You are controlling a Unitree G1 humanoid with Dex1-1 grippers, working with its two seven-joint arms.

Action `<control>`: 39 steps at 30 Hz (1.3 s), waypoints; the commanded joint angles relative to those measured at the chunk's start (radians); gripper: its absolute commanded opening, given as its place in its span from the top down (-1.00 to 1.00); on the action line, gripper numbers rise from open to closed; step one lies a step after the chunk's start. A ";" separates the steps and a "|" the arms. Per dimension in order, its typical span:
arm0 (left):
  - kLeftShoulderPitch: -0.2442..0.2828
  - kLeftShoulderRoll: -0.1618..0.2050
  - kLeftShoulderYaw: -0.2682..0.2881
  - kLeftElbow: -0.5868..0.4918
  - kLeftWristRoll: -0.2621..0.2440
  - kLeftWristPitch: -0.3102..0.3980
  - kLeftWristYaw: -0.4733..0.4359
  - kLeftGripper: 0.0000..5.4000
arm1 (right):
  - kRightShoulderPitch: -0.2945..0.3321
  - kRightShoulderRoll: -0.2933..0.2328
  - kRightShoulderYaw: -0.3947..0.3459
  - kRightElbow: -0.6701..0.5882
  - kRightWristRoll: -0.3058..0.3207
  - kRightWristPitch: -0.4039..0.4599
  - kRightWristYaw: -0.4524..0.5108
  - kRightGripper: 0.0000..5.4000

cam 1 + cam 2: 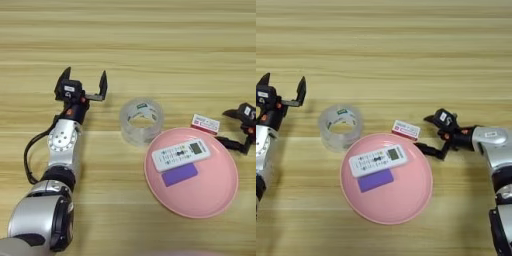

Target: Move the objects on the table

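Remote (180, 154), purple card (180, 174) on pink plate (220, 195).

table (150, 40): wood planks | on it: tape roll (142, 120), flat box (205, 123), pink plate (210, 200)

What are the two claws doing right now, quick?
Left gripper: open, holding nothing, left of the tape roll.
Right gripper: open, empty, just right of the small box.

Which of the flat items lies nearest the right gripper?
The small white-and-red flat box, on the table beside the right gripper. The white remote and purple card lie farther, on the pink plate.
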 commanded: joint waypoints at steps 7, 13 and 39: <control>-0.007 0.001 -0.001 0.004 -0.007 0.008 -0.001 -1.00 | -0.039 0.049 0.019 0.065 -0.027 -0.001 -0.010 -0.78; -0.005 0.000 -0.001 0.001 -0.007 0.008 0.000 -1.00 | -0.049 0.064 0.026 0.085 -0.034 -0.001 -0.018 -0.57; -0.001 -0.001 -0.003 -0.009 -0.007 0.008 -0.002 -1.00 | -0.036 0.054 0.048 0.071 -0.033 0.091 0.038 0.23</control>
